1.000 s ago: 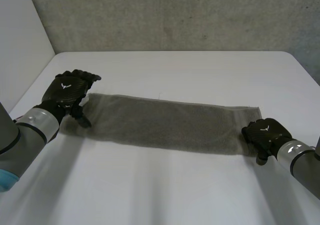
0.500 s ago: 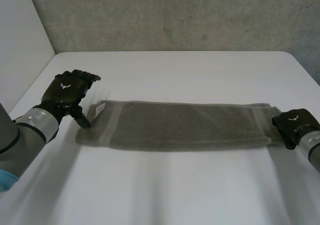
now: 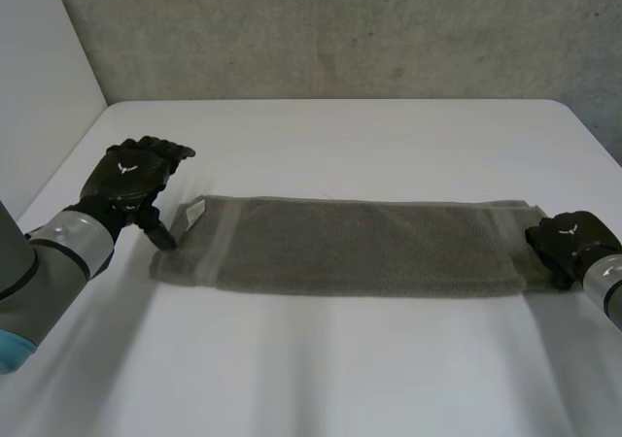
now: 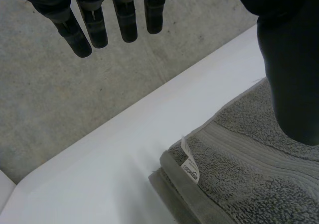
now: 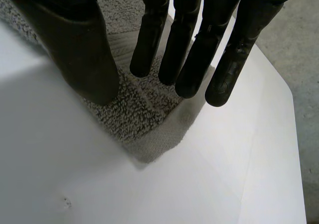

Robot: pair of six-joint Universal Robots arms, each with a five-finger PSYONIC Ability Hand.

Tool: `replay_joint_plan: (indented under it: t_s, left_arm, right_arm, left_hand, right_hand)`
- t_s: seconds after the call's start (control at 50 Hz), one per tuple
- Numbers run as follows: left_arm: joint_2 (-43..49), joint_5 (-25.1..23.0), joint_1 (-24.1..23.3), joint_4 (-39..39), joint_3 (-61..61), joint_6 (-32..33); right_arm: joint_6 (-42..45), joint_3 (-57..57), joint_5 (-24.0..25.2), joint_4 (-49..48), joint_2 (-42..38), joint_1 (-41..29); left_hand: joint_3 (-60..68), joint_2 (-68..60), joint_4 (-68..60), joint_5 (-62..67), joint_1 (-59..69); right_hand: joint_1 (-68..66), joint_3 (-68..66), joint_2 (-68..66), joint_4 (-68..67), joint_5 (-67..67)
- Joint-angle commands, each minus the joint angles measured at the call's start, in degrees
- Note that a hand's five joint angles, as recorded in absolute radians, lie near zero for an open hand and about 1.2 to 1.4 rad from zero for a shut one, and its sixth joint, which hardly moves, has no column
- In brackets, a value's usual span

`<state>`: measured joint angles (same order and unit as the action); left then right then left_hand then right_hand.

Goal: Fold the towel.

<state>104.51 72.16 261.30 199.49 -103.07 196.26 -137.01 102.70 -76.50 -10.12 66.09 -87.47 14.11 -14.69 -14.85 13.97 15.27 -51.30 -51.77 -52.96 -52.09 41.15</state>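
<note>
Concrete wall (image 3: 340, 29) is noted behind a white bench (image 3: 340, 136). Across the bench's middle a grey towel (image 3: 350, 248) is laid flat as a long strip, and doubled layers are visible at its left end. The left hand (image 3: 131, 180) is held released just beside that end, thumb by the cloth's edge, nothing grasped. The right hand (image 3: 569, 245) is likewise released, fingers straight above the right end's corner. A label (image 4: 188, 165) is seen at the left corner. One lengthwise fold is judged done; the crosswise folds are judged outstanding.
</note>
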Motion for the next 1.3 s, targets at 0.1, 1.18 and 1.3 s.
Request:
replay_joint_plan:
  t_s: [0.1, 1.18, 1.3]
  left_arm:
    - [0.1, 0.0, -0.2, 0.6, -0.3, 0.0]
    - [0.0, 0.1, 0.0, 0.6, -0.6, -0.1]
    - [0.0, 0.0, -0.1, 0.6, -0.6, -0.1]
  right_arm:
    - [0.8, -0.8, 0.0, -0.3, -2.9, 0.4]
    - [2.4, -38.6, -8.8, 10.6, -15.1, -46.9]
    - [3.5, -37.5, -9.0, 13.0, -18.0, -48.5]
  left_hand:
    - [-1.5, 2.1, 2.3, -11.4, -2.7]
    - [-1.9, 2.5, 2.6, -11.7, -3.0]
    - [-1.9, 2.5, 2.6, -11.7, -3.0]
  right_hand:
    - [10.8, 11.2, 12.4, 11.6, -10.6]
    - [-28.7, -28.2, -27.0, -27.9, 28.9]
    - [1.4, 1.8, 3.0, 2.1, -1.2]
